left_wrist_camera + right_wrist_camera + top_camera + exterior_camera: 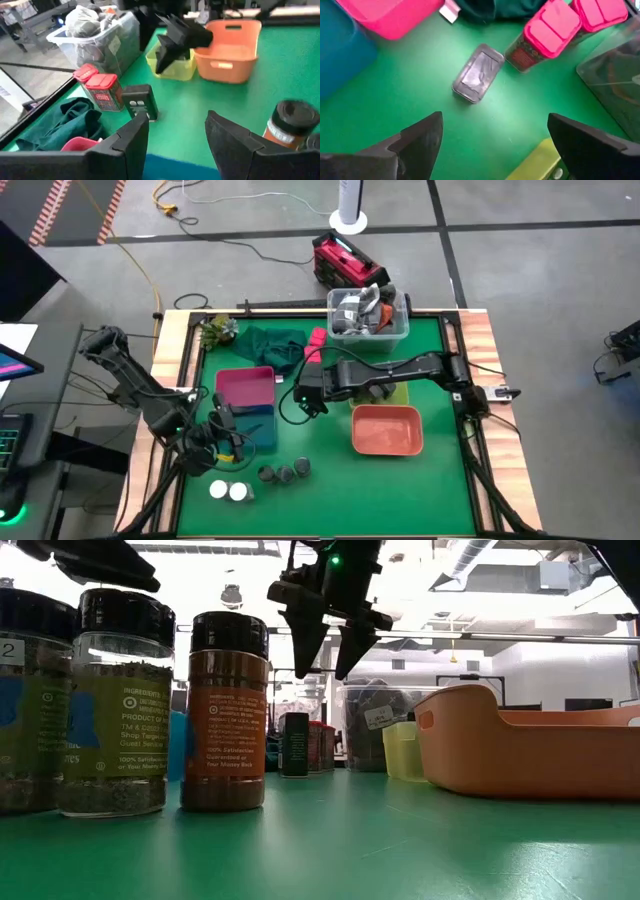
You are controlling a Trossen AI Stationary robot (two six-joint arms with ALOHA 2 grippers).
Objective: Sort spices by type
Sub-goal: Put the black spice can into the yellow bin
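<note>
Your right claw (305,390) hangs above the middle of the desk, fingers spread wide and pointing down, its arm stretched in from the right. Your left claw (228,438) is raised near the front left, fingers parted.

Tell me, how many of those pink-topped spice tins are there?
2 show: both pink-lidded tins stand side by side on the green mat by the clear tub, near the dark grey tin. Others may be hidden.

Rectangular block (477,72) beside two cubes (547,32), right gripper (492,145) open above it
</note>
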